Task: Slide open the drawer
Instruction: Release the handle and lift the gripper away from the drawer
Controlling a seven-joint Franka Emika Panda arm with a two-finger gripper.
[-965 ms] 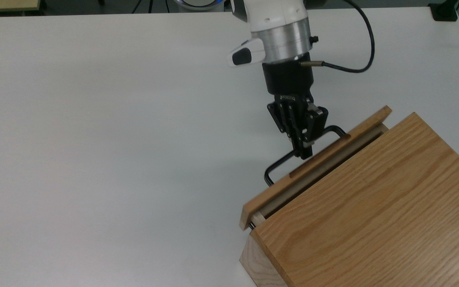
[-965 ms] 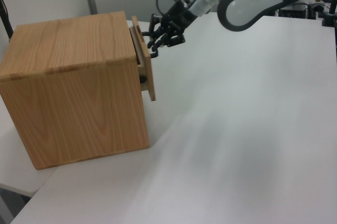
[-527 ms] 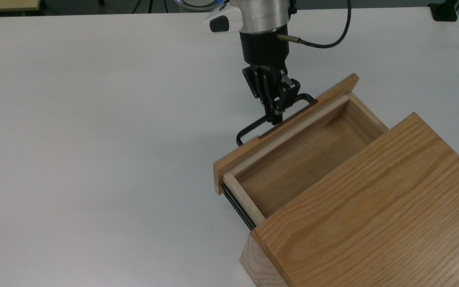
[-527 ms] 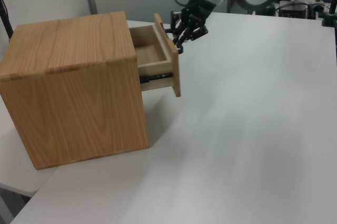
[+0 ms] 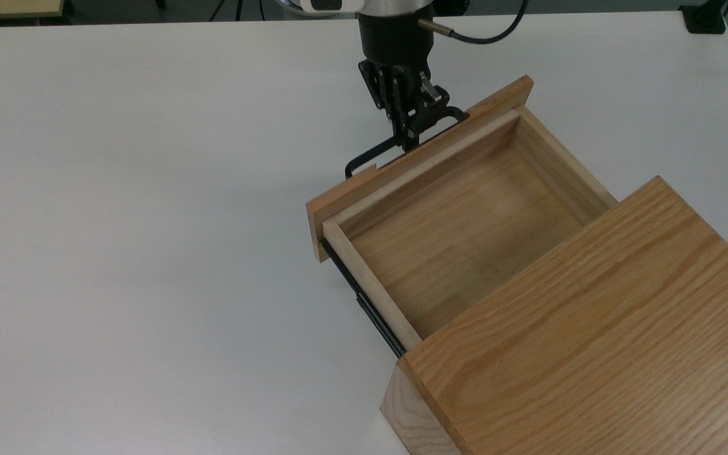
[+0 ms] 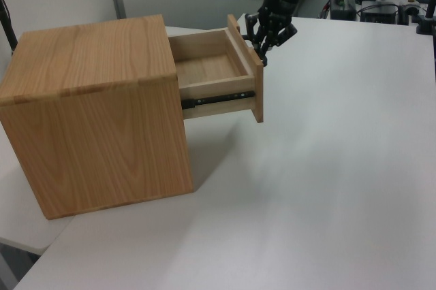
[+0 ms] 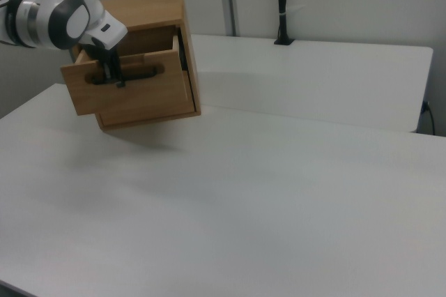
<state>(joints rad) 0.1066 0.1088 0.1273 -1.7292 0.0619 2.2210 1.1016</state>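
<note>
Gripper [image 5: 409, 136] at upper centre of top view, pinching black U-handle [image 5: 364, 158] mid-bar; bar's long axis runs parallel to front panel. Drawer [image 5: 459, 221] extends from gripper toward lower right into oak housing [image 5: 591, 354], already well out; slide axis crosses bar

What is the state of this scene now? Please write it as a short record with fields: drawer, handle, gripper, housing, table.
drawer: light oak wooden drawer, pulled far out of its housing, inside bare
handle: long thin black metal U-shaped handle on the flat front panel
gripper: black two-finger gripper shut on the handle, near its middle
side rail: black rail exposed along the drawer's side
housing: larger oak box with plain grained top, at the top view's lower right
table: white tabletop
</note>
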